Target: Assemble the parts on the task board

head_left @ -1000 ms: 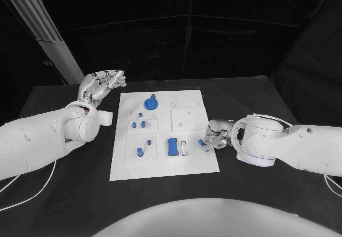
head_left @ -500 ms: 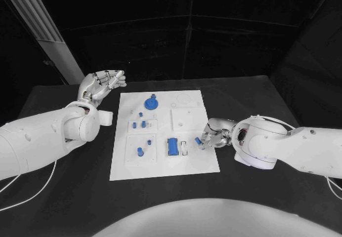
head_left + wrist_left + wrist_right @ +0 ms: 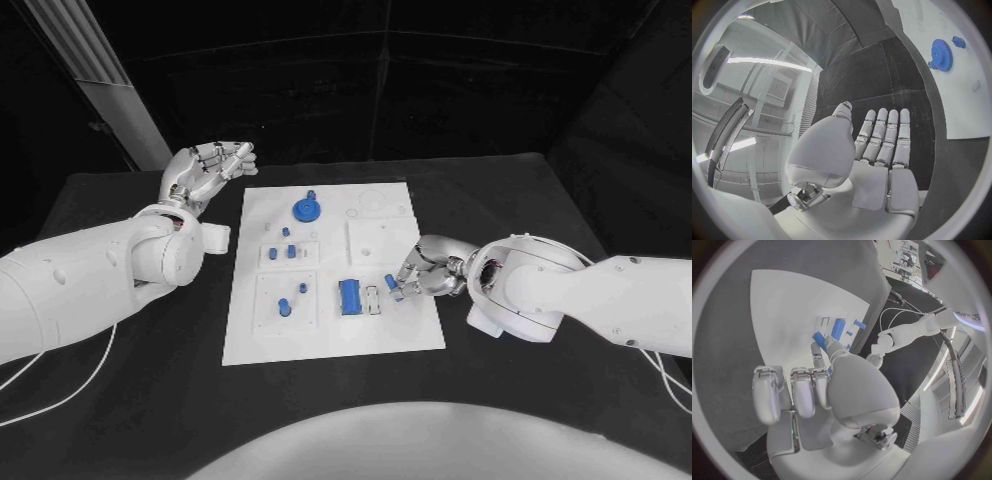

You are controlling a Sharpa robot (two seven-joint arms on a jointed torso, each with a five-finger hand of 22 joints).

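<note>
In the head view the left hand (image 3: 206,167) is raised beyond the far left corner of the white board (image 3: 332,340), fingers loosely curled; its wrist view shows them straight, side by side and holding nothing. On the board a blue gear (image 3: 306,209) lies at the far end and a blue block (image 3: 349,296) nearer. The right hand (image 3: 418,275) pinches a small blue part (image 3: 392,284) over the board's right edge; its wrist view shows the other fingers curled. No writing is readable.
</note>
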